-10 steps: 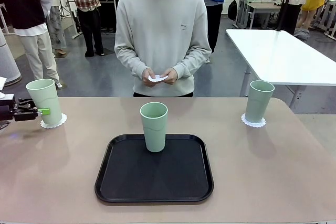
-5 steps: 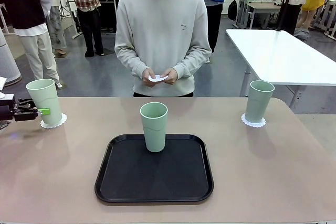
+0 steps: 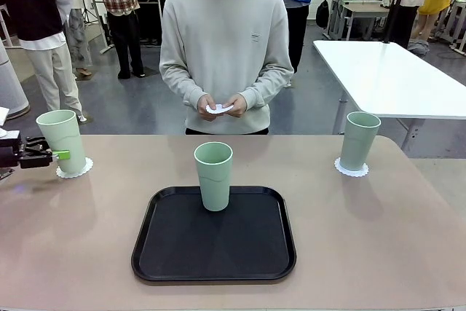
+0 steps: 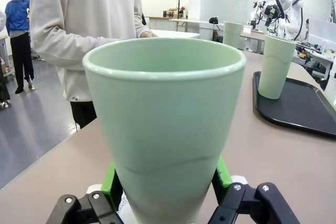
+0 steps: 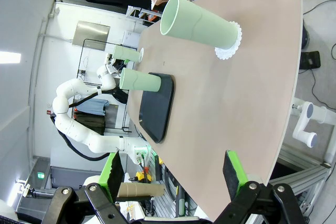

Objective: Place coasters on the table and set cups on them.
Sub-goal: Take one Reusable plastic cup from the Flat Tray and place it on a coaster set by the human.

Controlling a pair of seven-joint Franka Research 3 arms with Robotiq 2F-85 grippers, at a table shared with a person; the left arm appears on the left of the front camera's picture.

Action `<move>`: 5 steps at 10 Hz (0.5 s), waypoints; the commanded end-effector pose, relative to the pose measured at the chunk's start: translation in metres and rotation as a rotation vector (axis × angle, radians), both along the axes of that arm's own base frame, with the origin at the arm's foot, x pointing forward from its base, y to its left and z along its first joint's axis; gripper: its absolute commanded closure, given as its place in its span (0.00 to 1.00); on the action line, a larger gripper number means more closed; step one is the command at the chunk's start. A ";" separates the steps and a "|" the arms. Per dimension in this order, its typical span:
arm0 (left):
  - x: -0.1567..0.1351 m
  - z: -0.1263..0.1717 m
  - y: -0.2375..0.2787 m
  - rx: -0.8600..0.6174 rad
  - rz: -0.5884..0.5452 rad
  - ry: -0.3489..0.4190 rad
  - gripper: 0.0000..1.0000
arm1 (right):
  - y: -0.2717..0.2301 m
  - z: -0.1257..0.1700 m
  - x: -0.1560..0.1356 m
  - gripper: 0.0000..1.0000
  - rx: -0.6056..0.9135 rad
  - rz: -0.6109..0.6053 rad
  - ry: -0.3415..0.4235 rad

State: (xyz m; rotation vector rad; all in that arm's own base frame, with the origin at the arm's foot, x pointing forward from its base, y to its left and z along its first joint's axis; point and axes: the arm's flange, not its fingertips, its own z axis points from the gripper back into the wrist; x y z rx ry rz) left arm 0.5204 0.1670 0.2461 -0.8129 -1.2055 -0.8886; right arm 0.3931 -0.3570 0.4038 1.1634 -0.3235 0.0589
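Observation:
At the far left my left gripper [image 3: 58, 155] is shut on a mint-green cup [image 3: 62, 140] that stands on a white coaster [image 3: 75, 169]. The left wrist view shows this cup [image 4: 165, 124] upright between the green pads [image 4: 111, 179]. A second cup [image 3: 213, 176] stands on the black tray [image 3: 215, 253]. The third cup [image 3: 360, 140] sits on a coaster [image 3: 352, 170] at the table's [image 3: 378, 238] right. The person's hands hold another coaster [image 3: 218, 108] above the far edge. My right gripper [image 5: 173, 174] hangs open off the table's edge, well away from the cup [image 5: 199, 24] on its coaster [image 5: 231, 43].
The person stands at the far side, mid-table. A white table [image 3: 393, 71] stands behind on the right. Bare tabletop lies on both sides of the tray and in front of the right cup.

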 end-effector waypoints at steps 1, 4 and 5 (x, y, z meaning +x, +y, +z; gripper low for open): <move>0.004 -0.002 -0.001 -0.015 -0.010 -0.060 0.16 | 0.000 0.001 0.000 0.00 0.004 0.010 -0.001; 0.014 -0.005 0.006 -0.025 0.000 -0.079 0.16 | 0.000 0.001 0.000 0.00 0.004 0.010 -0.001; 0.018 -0.009 0.011 -0.025 0.007 -0.082 0.16 | 0.000 0.001 0.000 0.00 0.004 0.010 -0.001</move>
